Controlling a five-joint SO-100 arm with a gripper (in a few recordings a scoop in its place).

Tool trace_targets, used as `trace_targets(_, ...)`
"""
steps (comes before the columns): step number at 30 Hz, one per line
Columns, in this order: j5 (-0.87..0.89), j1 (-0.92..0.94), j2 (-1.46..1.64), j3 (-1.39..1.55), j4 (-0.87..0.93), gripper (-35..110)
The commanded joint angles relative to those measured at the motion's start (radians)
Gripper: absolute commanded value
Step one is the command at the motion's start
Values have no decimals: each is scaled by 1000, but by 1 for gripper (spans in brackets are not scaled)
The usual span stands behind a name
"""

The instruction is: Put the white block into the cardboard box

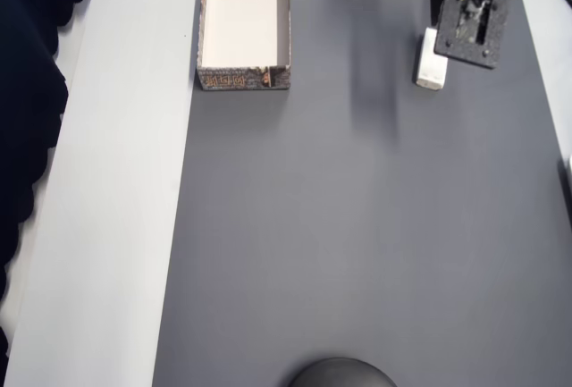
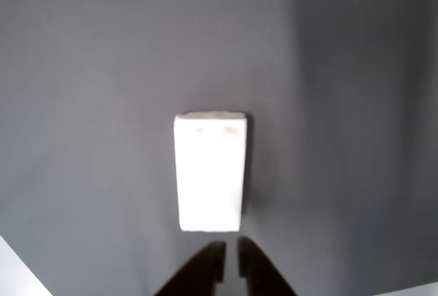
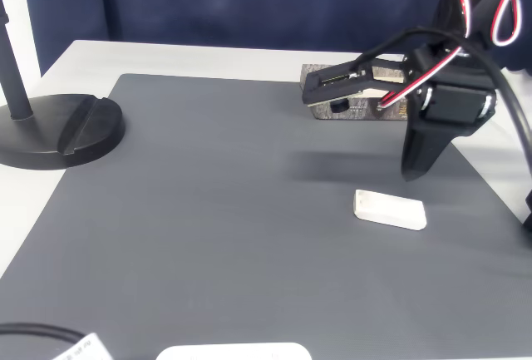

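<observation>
Closed tool (image 2: pixel 229 265) hovers just short of white block (image 2: pixel 209 171); bare mat (image 1: pixel 357 244) all around.

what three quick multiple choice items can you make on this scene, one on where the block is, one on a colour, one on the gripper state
1. Where does the white block lie?
A. inside the cardboard box
B. flat on the grey mat, apart from the box
C. held up in the gripper

2. What colour is the inside of the cardboard box?
A. plain cream
B. dark blue
C. bright red

3. How does the gripper stand?
A. shut on the block
B. fingers close together above the mat, holding nothing
C. reaching into the box

Key:
1 B: the overhead view shows the block on the grey mat, well to the right of the box.
2 A: the overhead view shows a pale cream floor and walls.
3 B: the wrist view shows the two dark fingertips nearly touching, just short of the block's near end.
</observation>
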Motion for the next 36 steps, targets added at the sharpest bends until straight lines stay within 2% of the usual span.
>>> trace_targets(1,-3,18,48,-8,-9,-2)
trace_targets(6,-14,35,48,-6,-11,4)
trace_targets(18,86,66,49,-9,-54,23)
trace_targets(36,120,54,-35,12,-106,26)
